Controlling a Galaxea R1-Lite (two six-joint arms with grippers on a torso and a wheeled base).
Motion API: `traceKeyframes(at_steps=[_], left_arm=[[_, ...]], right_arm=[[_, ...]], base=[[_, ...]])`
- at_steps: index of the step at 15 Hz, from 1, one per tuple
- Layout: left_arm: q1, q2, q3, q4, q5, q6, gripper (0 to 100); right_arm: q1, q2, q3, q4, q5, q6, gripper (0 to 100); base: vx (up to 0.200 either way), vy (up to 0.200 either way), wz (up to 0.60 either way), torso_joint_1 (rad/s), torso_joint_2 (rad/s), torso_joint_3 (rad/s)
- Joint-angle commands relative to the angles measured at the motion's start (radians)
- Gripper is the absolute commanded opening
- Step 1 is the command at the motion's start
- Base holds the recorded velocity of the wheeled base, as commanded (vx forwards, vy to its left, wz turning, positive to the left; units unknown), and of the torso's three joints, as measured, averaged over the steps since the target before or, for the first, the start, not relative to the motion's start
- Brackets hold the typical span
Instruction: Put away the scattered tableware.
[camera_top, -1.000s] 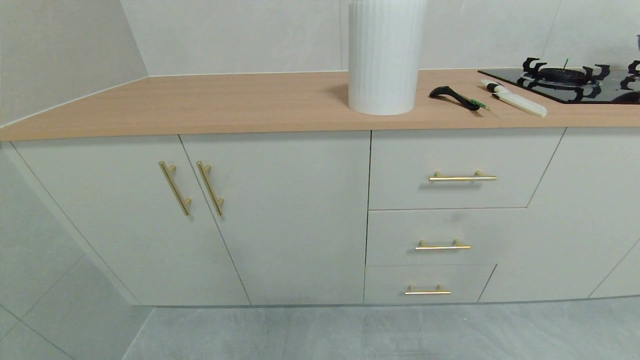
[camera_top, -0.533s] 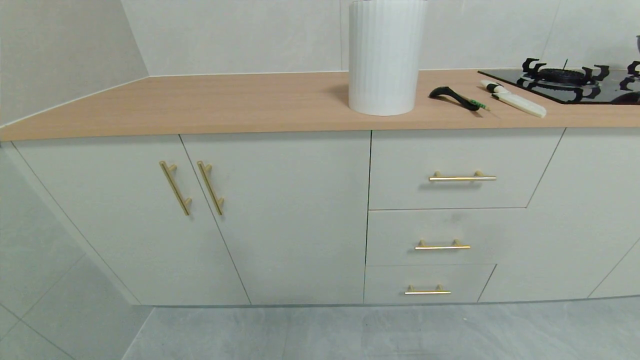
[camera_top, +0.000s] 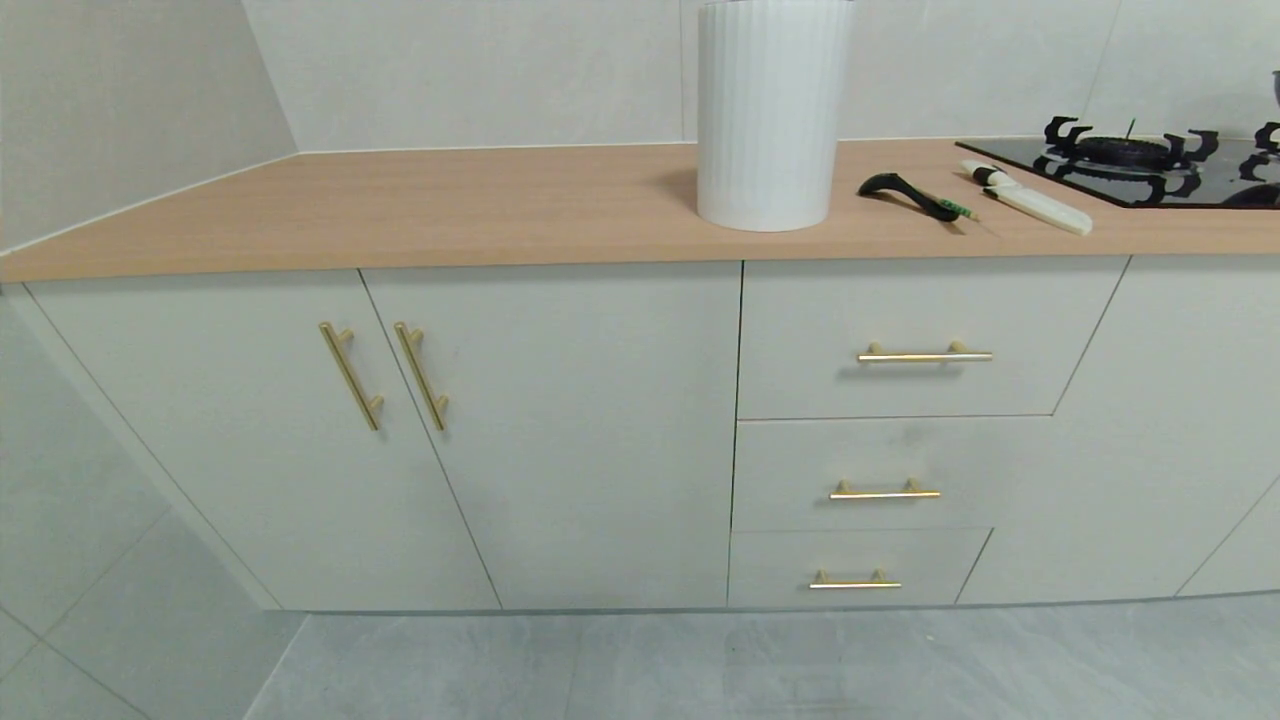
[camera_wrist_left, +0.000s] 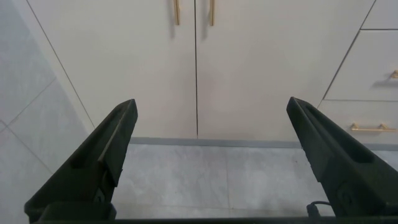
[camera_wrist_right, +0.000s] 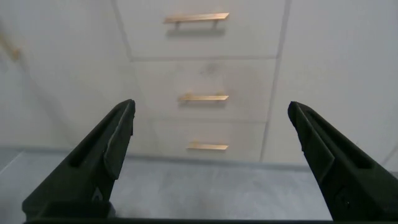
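Up on the wooden desk (camera_top: 450, 205) two loose pieces lie side by side: a black-handled tool (camera_top: 905, 193) with a bit of green at its tip, and just to its right a white knife (camera_top: 1028, 197), lying flat and angled, its near end toward the desk's front edge. Right of the knife sits a black gas hob (camera_top: 1140, 165); left of the tool, near but apart from it, a tall white ribbed container (camera_top: 768, 115) stands upright. Now down low, and here is the left hand (camera_wrist_left: 211, 101), its two dark fingers (camera_wrist_left: 112, 143) spread wide with nothing between them, facing the pair of cabinet doors (camera_wrist_left: 249, 68) just above the grey floor (camera_wrist_left: 205, 180), the doors' centre seam running straight up the gap and the two gold door handles (camera_wrist_left: 176, 11) above it. Over to the right hand (camera_wrist_right: 211, 104), and it is just as wide open and just as empty, looking at the stack of drawers (camera_wrist_right: 205, 74): top handle (camera_wrist_right: 196, 17), middle handle (camera_wrist_right: 204, 97) and bottom handle (camera_wrist_right: 208, 147) all line up between its fingers (camera_wrist_right: 109, 149). All three drawers are shut, and so are both doors. So both the tool and the knife lie up on the desk top, well apart from either hand, which sit far lower in front of the cabinet fronts, the left before the doors under the bare stretch of desk, the right before the drawers below the container and the tool.
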Motion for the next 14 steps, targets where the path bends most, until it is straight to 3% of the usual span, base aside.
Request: traceKeyframes(at_steps=[1, 6, 11, 14], left_arm=[[0.0, 0.0, 0.0, 0.0, 0.0, 0.0, 100], [0.0, 0.0, 0.0, -0.001, 0.0, 0.0, 100], [0.0, 0.0, 0.0, -0.001, 0.0, 0.0, 100], [0.0, 0.0, 0.0, -0.001, 0.0, 0.0, 100]], right_arm=[[0.053, 0.31, -0.044, 0.008, 0.049, -0.033, 100], [0.101, 0.804, -0.205, -0.032, 0.055, -0.048, 100], [0.116, 1.373, -0.299, -0.463, 0.034, -0.052, 100], [0.118, 1.614, -0.44, -0.567, -0.015, -0.09, 100]], base=[[0.0, 0.0, 0.0, 0.0, 0.0, 0.0], [0.0, 0.0, 0.0, 0.0, 0.0, 0.0], [0.0, 0.0, 0.0, 0.0, 0.0, 0.0], [0.0, 0.0, 0.0, 0.0, 0.0, 0.0]])
